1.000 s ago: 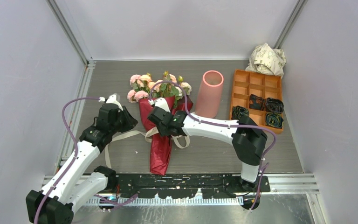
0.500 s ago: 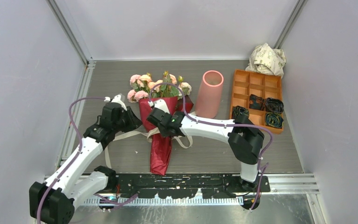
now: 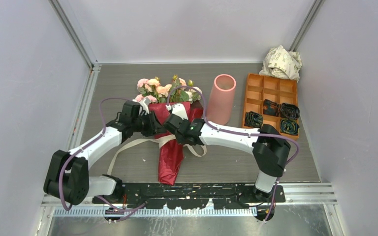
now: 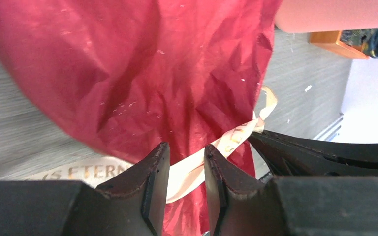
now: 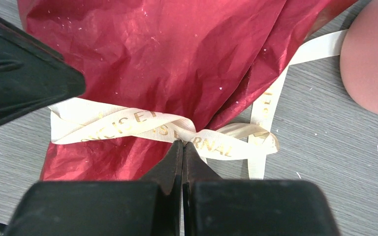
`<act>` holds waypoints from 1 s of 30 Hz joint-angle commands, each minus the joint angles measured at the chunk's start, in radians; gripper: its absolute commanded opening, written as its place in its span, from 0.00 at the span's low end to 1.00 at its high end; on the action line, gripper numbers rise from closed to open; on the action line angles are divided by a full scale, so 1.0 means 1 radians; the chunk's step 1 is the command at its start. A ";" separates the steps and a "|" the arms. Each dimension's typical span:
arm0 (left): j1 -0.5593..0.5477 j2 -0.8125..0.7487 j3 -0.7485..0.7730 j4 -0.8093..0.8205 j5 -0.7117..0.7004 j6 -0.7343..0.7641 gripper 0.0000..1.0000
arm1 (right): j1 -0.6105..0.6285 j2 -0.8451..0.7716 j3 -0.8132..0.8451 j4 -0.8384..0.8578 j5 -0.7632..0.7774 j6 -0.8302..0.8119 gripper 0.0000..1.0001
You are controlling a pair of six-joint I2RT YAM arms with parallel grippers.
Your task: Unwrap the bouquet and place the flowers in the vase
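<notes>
The bouquet (image 3: pixel 170 147) lies on the table in dark red crinkled paper (image 5: pixel 157 54), tied with a cream ribbon (image 5: pixel 128 123). Its flowers (image 3: pixel 160 89), pink and peach roses, point toward the back wall. The pink vase (image 3: pixel 223 98) stands upright just right of them. My right gripper (image 5: pixel 182 143) is shut, its tips pinched on the ribbon's knot. My left gripper (image 4: pixel 186 150) is open at the wrap's left side, with a ribbon strand (image 4: pixel 197 169) crossing behind the gap between its fingers. Both grippers meet over the tied waist of the wrap, left gripper (image 3: pixel 153 124) beside right gripper (image 3: pixel 176 122).
An orange compartment tray (image 3: pixel 256 83) with dark items stands right of the vase. A crumpled white printed paper ball (image 3: pixel 281 62) sits in the back right corner. Loose ribbon tails (image 3: pixel 128 145) trail left over the table. Grey walls close in on both sides.
My left arm has swung right to the bouquet's tied waist, and its jaws have widened. My right gripper has closed at the ribbon knot.
</notes>
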 commanded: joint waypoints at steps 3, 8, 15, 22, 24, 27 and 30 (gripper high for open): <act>-0.032 0.010 0.049 0.181 0.164 -0.007 0.34 | -0.003 -0.070 -0.005 0.032 0.036 0.028 0.01; -0.057 0.003 0.049 0.208 0.197 0.005 0.35 | -0.003 -0.071 -0.007 0.040 0.033 0.032 0.01; -0.091 0.029 0.041 0.191 0.184 0.032 0.34 | -0.003 -0.089 -0.013 0.040 0.037 0.034 0.01; -0.136 0.077 0.049 0.181 0.170 0.057 0.33 | -0.003 -0.099 -0.010 0.037 0.039 0.036 0.01; -0.151 0.086 0.050 0.172 0.148 0.068 0.33 | -0.003 -0.103 -0.008 0.035 0.040 0.037 0.01; -0.165 0.098 0.051 0.164 0.130 0.077 0.32 | -0.003 -0.113 -0.008 0.032 0.042 0.037 0.01; -0.171 0.104 0.051 0.160 0.112 0.079 0.32 | -0.003 -0.121 -0.010 0.029 0.039 0.037 0.01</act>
